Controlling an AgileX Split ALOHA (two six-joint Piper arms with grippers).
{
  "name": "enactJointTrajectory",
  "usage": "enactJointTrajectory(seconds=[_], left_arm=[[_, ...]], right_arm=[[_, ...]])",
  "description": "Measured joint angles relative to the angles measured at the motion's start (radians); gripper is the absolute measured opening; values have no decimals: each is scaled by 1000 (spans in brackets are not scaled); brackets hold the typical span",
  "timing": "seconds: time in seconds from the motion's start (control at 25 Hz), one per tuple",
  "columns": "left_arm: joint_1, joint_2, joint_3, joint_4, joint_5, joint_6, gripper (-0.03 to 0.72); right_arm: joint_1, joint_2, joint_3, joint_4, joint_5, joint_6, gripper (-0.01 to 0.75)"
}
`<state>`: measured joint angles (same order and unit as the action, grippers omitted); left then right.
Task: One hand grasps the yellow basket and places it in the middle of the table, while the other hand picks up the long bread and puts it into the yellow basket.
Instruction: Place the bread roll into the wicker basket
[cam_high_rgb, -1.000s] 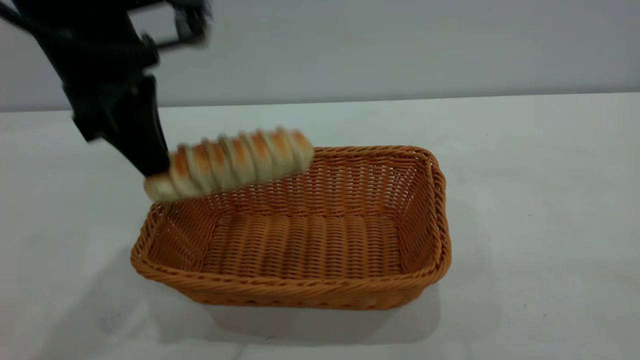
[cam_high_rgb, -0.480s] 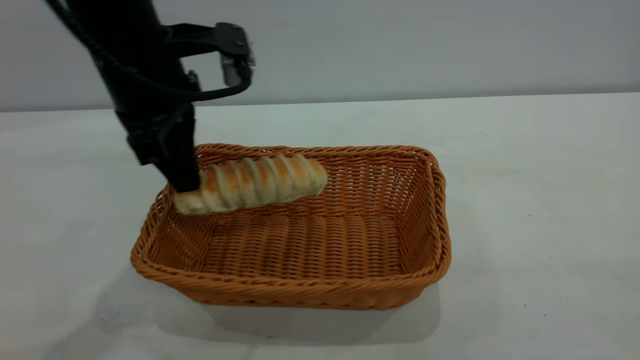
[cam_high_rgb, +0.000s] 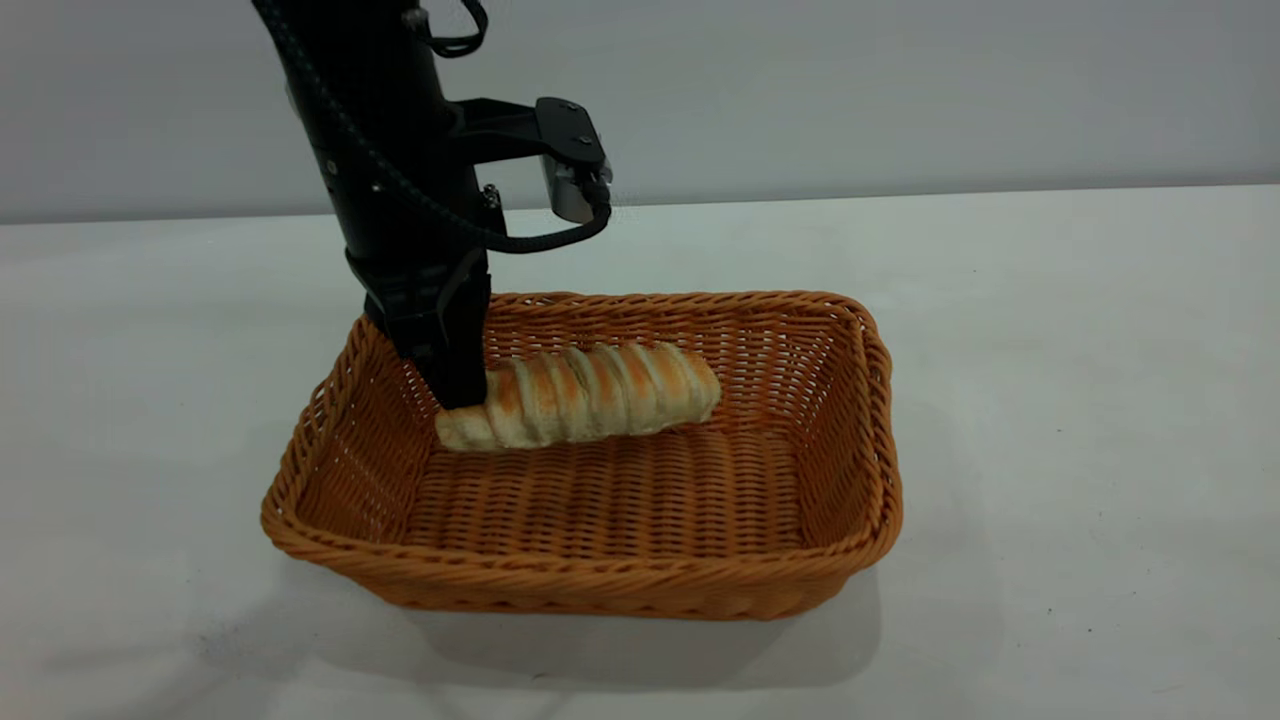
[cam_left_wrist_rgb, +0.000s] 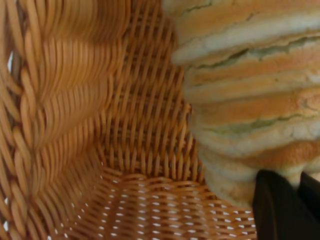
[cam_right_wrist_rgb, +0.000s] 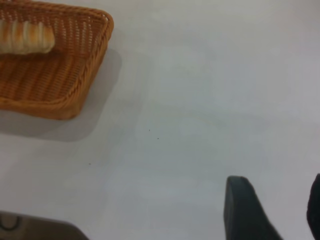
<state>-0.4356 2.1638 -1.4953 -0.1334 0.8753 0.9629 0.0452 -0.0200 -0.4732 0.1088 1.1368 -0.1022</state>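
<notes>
you are at the release step, so judge the drop before you let go: the long bread (cam_high_rgb: 583, 395) hangs inside the yellow basket (cam_high_rgb: 600, 590), low over the woven floor near the far wall, and from the outside camera i cannot tell whether its underside already touches the weave. lower a touch more until it plainly rests, then spread the fingers only enough to free it, and lift straight up so the fingertips do not drag the bread or catch the braided rim beside them. the left gripper (cam_high_rgb: 458, 385) pinches the bread at its left end, so the free end may sag or roll once released; keep the bread roughly level and lying along the basket's length. in the left wrist view the bread (cam_left_wrist_rgb: 250, 100) fills the frame with a dark fingertip (cam_left_wrist_rgb: 280, 210) pressed against its end and the basket's corner (cam_left_wrist_rgb: 75, 125) close behind. the left arm stands almost upright, reaching down over the basket's far-left corner, wrist camera bracket jutting toward the middle. the basket sits about mid-table (cam_high_rgb: 1050, 350). the right gripper (cam_right_wrist_rgb: 272, 212) is parked well apart from the basket over bare table, its fingers spread and holding nothing.
</notes>
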Motion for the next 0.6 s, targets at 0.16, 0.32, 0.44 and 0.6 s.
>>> enactJointTrajectory(seconds=[0.16,0.32,0.44,0.6], left_arm=[[0,17,-2,23,-2,-20,13],[0,40,-10,25,-8,-40,13],[0,48,-23,26,-12,-61,20],[0,48,-55,18,-13,-92,116]], right_arm=[[0,0,0,0,0,0,345],[0,0,0,0,0,0,345],[0,0,0,0,0,0,345],[0,0,0,0,0,0,345]])
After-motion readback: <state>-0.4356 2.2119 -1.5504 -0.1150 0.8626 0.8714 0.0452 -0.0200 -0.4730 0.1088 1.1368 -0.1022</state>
